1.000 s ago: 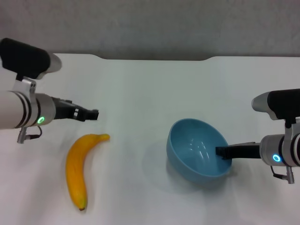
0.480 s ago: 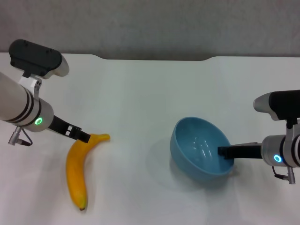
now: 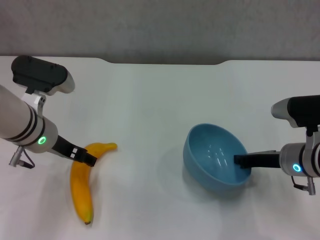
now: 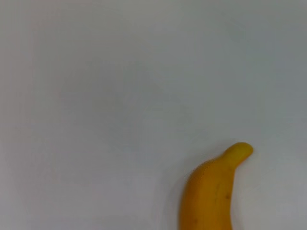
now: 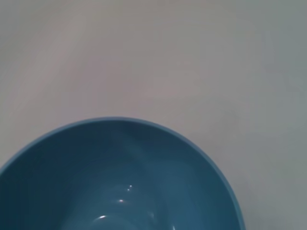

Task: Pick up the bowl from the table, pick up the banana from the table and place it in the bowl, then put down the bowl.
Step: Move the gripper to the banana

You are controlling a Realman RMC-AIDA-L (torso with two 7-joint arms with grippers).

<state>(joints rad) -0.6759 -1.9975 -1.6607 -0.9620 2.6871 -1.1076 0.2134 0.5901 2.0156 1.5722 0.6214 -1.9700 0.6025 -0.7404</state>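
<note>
Left pincer (image 3: 89,159) over banana (image 3: 82,185) near stem, spread unclear, right pincer (image 3: 241,161) pinching bowl (image 3: 212,155) rim

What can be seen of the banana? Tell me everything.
The banana is curved, yellow-orange and smooth, with a short stem tip toward the table's middle and a dark end toward the robot. It lies flat on the white table, left of the bowl. The left pincer is on its upper part.

Left gripper (image 3: 89,160) hides part of the banana (image 3: 81,187).
</note>
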